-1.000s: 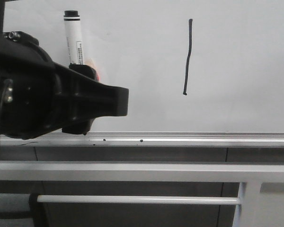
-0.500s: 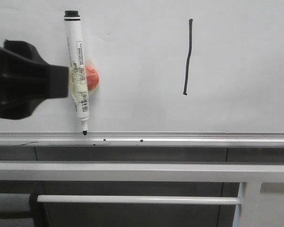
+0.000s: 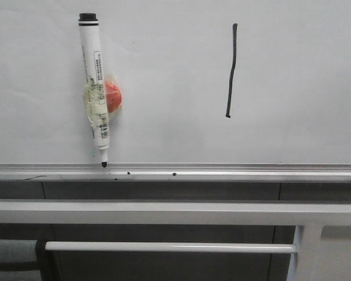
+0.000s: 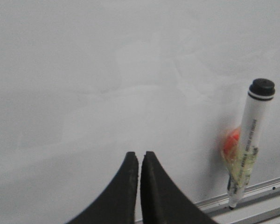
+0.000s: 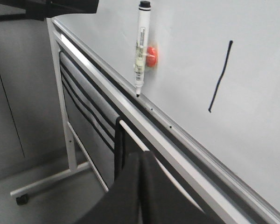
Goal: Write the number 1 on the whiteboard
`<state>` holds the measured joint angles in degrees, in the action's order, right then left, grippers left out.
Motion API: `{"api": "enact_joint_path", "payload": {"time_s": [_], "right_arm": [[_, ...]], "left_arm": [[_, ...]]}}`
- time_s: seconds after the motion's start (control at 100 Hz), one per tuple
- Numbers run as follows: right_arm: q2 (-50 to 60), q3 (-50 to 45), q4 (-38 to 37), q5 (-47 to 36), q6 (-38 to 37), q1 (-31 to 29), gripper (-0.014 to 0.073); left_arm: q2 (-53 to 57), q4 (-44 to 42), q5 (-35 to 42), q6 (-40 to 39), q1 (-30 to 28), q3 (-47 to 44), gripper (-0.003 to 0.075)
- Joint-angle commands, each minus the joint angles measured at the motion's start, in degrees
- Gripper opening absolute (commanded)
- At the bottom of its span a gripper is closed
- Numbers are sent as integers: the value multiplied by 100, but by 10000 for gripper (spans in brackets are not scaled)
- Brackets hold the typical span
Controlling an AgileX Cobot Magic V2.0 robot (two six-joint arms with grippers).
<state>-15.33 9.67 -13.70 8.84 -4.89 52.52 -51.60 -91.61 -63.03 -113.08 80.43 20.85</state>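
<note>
Number 1 (image 3: 231, 70): drawn on whiteboard (image 3: 292, 88)
Marker (image 3: 95, 88): against board, tip on rail
Left gripper (image 4: 139, 156): closed, empty
Right gripper (image 5: 141, 155): closed, empty

- From the front we look straight and close at the whiteboard (image 3: 164, 70), its bottom rail (image 3: 222, 171) running level across the view.
- Our left wrist camera faces the board nearly square, very near, with the marker pen (image 4: 248, 144) at one edge.
- Our right wrist camera looks obliquely along the rail from farther back.
- All three views share the pen; front and right wrist share the stroke (image 3: 231, 70).
</note>
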Motion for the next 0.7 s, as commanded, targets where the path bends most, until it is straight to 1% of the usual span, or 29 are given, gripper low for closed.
{"api": "enact_joint_path", "payload": {"time_s": [0.0,0.03,0.08,0.17,0.25,0.34,0.54,0.69], "right_arm": [[-41,-159,-333,-1167,-80,5,-63],[-41,-252,-447,-1366,-80,5,-63],[-41,-379,-479,-1457,-80,5,-63],[-41,-495,-479,-1457,-80,5,-64],[-41,-505,-479,-1468,-80,5,-64],[-41,-505,-479,-1499,-80,5,-64],[-41,-505,-479,-1499,-80,5,-64],[-41,-505,-479,-1499,-80,5,-64]], "left_arm": [[318,-201,-440,462,48,121,-20],[461,-186,-482,516,48,121,-20],[662,-176,-492,671,48,121,-20],[1050,-176,-469,1092,48,121,-20],[1302,-176,-468,1685,48,121,-20],[1553,-176,-424,1983,48,159,-20],[1964,-176,-388,2017,48,187,-20],[2048,-176,-372,1977,48,187,-20]]}}
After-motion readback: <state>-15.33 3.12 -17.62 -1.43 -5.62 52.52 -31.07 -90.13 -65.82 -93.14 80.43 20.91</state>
